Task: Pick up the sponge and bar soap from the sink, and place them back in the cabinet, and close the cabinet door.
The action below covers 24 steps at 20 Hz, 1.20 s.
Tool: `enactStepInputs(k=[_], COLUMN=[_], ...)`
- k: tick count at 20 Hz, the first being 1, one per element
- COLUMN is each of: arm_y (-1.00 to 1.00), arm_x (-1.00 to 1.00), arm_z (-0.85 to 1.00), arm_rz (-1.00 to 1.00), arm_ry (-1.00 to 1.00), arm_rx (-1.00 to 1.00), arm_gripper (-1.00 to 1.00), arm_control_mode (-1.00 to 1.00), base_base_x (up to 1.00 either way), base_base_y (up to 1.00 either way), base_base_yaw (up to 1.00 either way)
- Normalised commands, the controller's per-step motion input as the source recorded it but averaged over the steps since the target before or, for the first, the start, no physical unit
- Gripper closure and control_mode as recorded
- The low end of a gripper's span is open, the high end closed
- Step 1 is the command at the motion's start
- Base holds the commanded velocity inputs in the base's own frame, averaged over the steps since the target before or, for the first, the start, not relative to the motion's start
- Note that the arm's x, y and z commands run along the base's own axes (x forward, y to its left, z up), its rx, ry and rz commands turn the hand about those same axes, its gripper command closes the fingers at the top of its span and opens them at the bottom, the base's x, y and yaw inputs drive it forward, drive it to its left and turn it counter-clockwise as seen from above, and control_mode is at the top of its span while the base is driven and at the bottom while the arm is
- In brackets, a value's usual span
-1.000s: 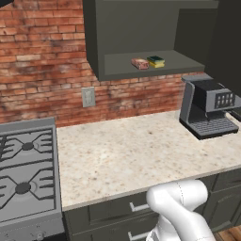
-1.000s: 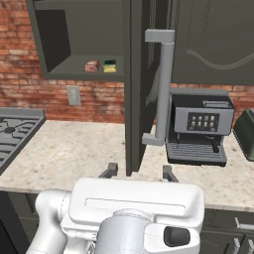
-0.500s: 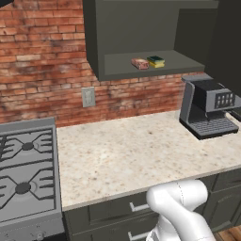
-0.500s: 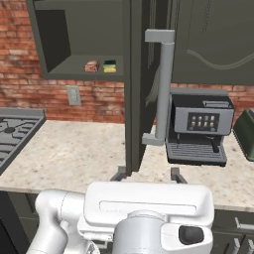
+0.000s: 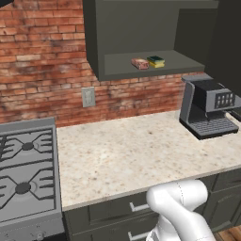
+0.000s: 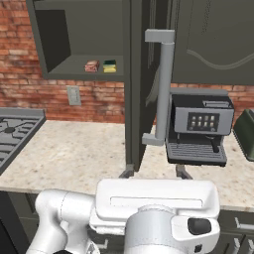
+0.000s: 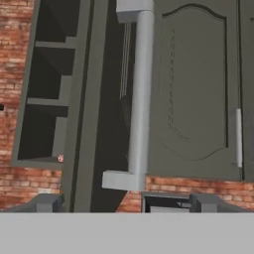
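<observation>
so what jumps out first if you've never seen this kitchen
The cabinet door stands open, edge-on to the right base camera, its long silver handle straight ahead of the gripper. Behind it, the sponge and bar soap sit side by side on the cabinet shelf.

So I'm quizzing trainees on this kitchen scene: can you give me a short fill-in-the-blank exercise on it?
1. The sponge and the bar soap lie side by side on the cabinet's ____ shelf.
2. The cabinet door stands ____.
3. On the counter, right of the cabinet, stands a ____ machine.
4. The wall behind the counter is made of ____.

Missing words: bottom; open; coffee; brick
</observation>
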Motion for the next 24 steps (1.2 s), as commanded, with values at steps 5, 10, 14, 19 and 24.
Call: enactStepInputs(k=[5,10,14,19,24], arm_y=[-0.13,-0.21,-0.15,-0.02,-0.06], arm_x=[0.19,0.15,0.13,0.15,0.12], arm_z=[-0.02,-0.01,-0.03,-0.1,-0.09], arm_rz=[0.01,0.01,0.03,0.05,0.06], arm_ry=[0.0,0.0,0.0,0.0,0.0], arm_rx=[0.0,0.0,0.0,0.0,0.0], arm_gripper=[-1.0,-1.0,-1.0,-1.0,-1.0], arm_control_mode=[-1.0,-1.0,-1.0,-1.0,-1.0], base_base_x=[0.0,0.0,0.0,0.0,0.0], base_base_y=[0.0,0.0,0.0,0.0,0.0], base_base_yaw=[0.0,0.0,0.0,0.0,0.0])
